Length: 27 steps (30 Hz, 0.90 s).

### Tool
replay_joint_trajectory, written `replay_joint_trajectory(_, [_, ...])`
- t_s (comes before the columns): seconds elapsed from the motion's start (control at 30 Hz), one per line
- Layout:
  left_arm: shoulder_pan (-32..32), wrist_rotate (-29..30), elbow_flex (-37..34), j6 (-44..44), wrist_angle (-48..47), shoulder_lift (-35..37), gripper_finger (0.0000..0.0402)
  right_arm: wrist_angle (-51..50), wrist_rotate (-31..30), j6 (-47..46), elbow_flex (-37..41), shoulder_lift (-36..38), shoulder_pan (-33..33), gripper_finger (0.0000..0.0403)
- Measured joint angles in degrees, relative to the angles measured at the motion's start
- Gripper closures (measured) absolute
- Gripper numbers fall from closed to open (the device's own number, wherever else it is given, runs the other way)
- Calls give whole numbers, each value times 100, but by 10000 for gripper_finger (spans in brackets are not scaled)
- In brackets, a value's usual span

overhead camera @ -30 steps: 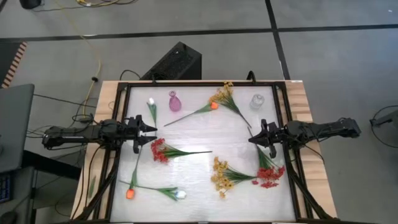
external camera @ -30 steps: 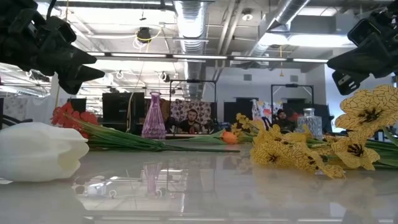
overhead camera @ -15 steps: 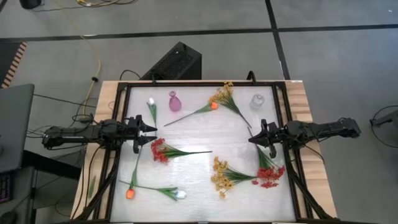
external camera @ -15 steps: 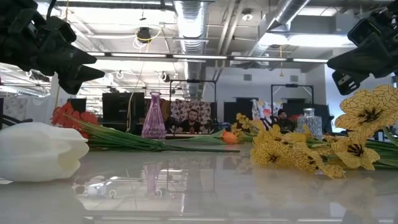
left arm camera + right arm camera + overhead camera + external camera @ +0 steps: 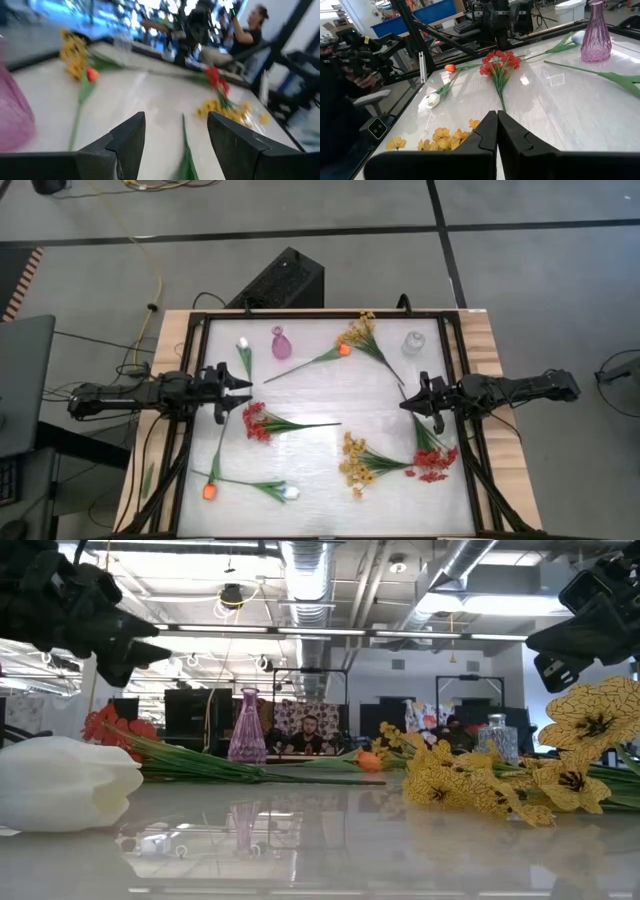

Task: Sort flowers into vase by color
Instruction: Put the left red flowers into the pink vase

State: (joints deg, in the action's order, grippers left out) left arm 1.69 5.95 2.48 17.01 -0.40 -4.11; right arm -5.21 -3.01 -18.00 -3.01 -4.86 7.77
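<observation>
On white table (image 5: 320, 395), flowers scattered flat: red spray (image 5: 258, 423) near centre, yellow spray (image 5: 355, 460) and second red spray (image 5: 434, 462) toward right, another yellow spray (image 5: 358, 332) by far edge, orange tulip (image 5: 209, 490) and white tulip (image 5: 290, 493) at near side. Pink vase (image 5: 279, 342) and clear vase (image 5: 413, 341) upright at back. Left gripper (image 5: 238, 389) above left edge, jaws wide, empty. Right gripper (image 5: 404, 404) above right side, jaws pressed together, holding nothing.

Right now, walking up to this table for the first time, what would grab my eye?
Bright fake flowers strewn flat across the white table: red sprays centre-left and front right, yellow sprays near the front and at the back edge, a pink vase standing empty at the back. Two dark arms flank them, left gripper open, right gripper shut, neither holding anything.
</observation>
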Motion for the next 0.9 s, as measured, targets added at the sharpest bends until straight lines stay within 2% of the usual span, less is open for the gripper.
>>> replay_joint_trajectory(0.13, [0,373,0,171,255,1,198,1,0,1,0,2,-1,367])
replay_joint_trajectory(0.3, [2,1350,0,410,739,-1,198,4,-1,59,0,0,-2,367])
replay_joint_trajectory(0.4, [16,1449,-93,337,1556,-114,198,127,-44,581,12,2,-45,367])
replay_joint_trajectory(0.5, [52,1404,-186,252,2349,-428,198,560,-76,584,20,0,-83,367])
replay_joint_trajectory(0.63, [55,1378,-186,174,3049,-1269,198,1343,-463,874,0,-9,-235,367])
replay_joint_trajectory(0.77, [55,1339,-144,24,4142,-2481,198,1381,-787,1071,-293,-275,-539,369])
replay_joint_trajectory(0.9, [55,1222,441,-261,4240,-3744,198,1401,-909,1146,-692,-937,-788,370])
